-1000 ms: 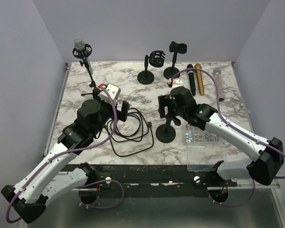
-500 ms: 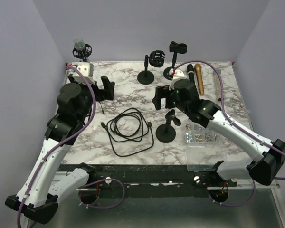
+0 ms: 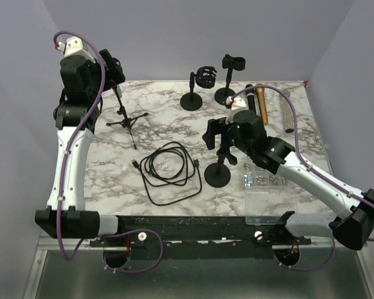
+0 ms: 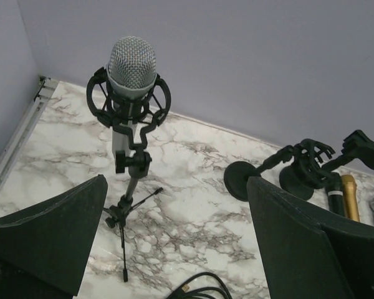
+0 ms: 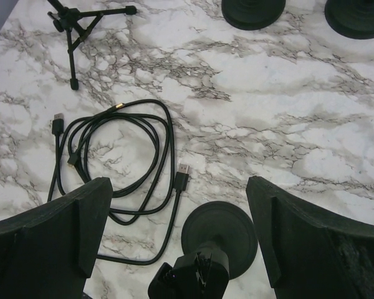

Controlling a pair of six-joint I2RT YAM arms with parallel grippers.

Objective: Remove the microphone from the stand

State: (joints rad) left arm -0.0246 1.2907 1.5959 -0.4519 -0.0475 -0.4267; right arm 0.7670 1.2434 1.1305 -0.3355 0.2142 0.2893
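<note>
The jaws of our left gripper (image 4: pixel 176 205) are spread wide and nothing is between them. The two dark fingers (image 4: pixel 50 233) frame the left wrist view from below, and the microphone (image 4: pixel 131 62) stands ahead of them and higher, well apart from both. The jaws of our right gripper (image 5: pixel 177 205) are also spread and hold nothing. They hover just above a round-base stand (image 5: pixel 219 233) with an empty clip, beside a coiled black cable (image 5: pixel 112 156).

We judge that this is the approach step, and the grasp is not yet begun. The next move calls for bringing the left gripper forward and upward until one finger is on each side of the microphone body. Then the jaws should press on it and draw it up out of the shock mount (image 4: pixel 98 99). The tripod stand (image 4: pixel 132 187) looks thin and light, so we think it may tip or lift together with the microphone. The right arm could steady it, but it is far from it now.

The microphone is at the back left corner of the marble table (image 4: pixel 193 162), close to the wall. It stands upright, with a silver mesh head and a grey body. A black ring mount surrounds the body, and under it there is a small knob joint.
</note>
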